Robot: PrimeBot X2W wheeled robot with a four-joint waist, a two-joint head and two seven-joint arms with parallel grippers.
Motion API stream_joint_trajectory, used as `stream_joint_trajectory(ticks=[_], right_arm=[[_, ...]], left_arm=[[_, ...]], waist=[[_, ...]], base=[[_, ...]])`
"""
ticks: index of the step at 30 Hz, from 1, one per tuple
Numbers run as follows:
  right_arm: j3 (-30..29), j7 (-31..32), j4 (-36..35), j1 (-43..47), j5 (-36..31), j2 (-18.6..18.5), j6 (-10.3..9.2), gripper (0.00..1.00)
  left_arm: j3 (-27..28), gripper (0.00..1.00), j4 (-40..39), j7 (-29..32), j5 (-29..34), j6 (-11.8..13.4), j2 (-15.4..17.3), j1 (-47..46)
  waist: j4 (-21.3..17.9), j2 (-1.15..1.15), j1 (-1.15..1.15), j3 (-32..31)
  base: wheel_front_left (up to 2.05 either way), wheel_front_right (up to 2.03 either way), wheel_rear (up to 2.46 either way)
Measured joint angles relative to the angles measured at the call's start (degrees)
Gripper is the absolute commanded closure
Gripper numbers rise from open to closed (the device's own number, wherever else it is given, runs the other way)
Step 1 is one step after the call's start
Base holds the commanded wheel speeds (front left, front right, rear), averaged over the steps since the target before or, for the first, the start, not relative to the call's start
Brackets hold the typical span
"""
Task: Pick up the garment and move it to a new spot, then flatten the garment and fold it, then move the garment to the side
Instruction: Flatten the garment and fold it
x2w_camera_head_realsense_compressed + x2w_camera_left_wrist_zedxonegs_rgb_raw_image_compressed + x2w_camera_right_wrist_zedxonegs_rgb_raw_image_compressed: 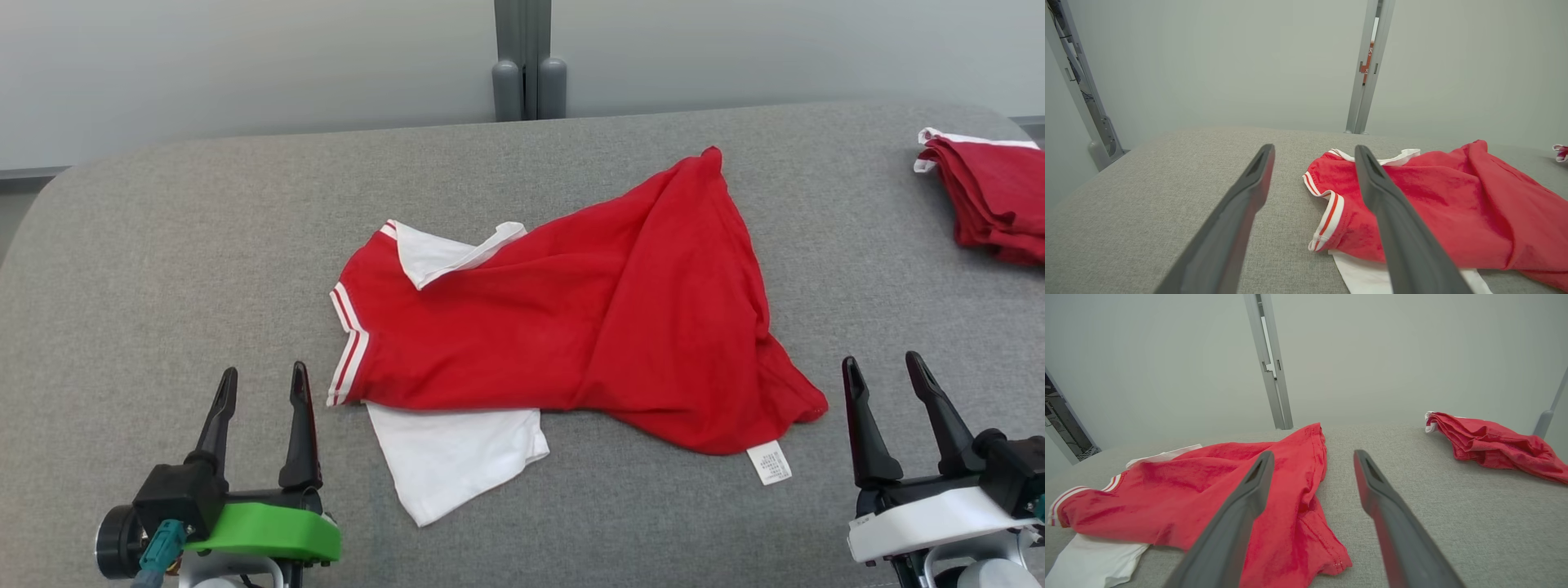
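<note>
Red garment (588,327) lies crumpled mid grey table (163,245), long axis 9-to-3. Both empty, fingers spread: left gripper (264,369), cuff (347,359) at its 2 o'clock; right gripper (881,359), hem (804,400) at 10. Nearness seemingly equal.

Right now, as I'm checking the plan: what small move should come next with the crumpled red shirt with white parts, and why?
Probably reach the left gripper forward to the white-striped edge of the crumpled red shirt. Both it and the right gripper stand open and empty, short of the cloth, which lies bunched on the grey fabric surface.
</note>
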Motion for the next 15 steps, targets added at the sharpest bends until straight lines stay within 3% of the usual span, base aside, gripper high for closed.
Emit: stream_joint_trajectory(ticks=[9, 15], right_arm=[[-0.2, 0.0, 0.2, 0.1, 0.1, -0.2, 0.00, 0.00], [-1.2, 0.0, 3.1, -0.1, 0.0, -0.6, 0.00, 0.00]], left_arm=[[-0.1, 0.00, 0.2, 0.0, 0.0, 0.0, 0.0, 0.3], [-3.6, 0.00, 3.2, 0.0, -1.3, -0.1, 0.0, 0.3]], waist=[[0.0, 0.00, 0.00, 0.3], [0.2, 0.00, 0.00, 0.9]], base=[[0.00, 0.00, 0.00], [0.00, 0.00, 0.00]])
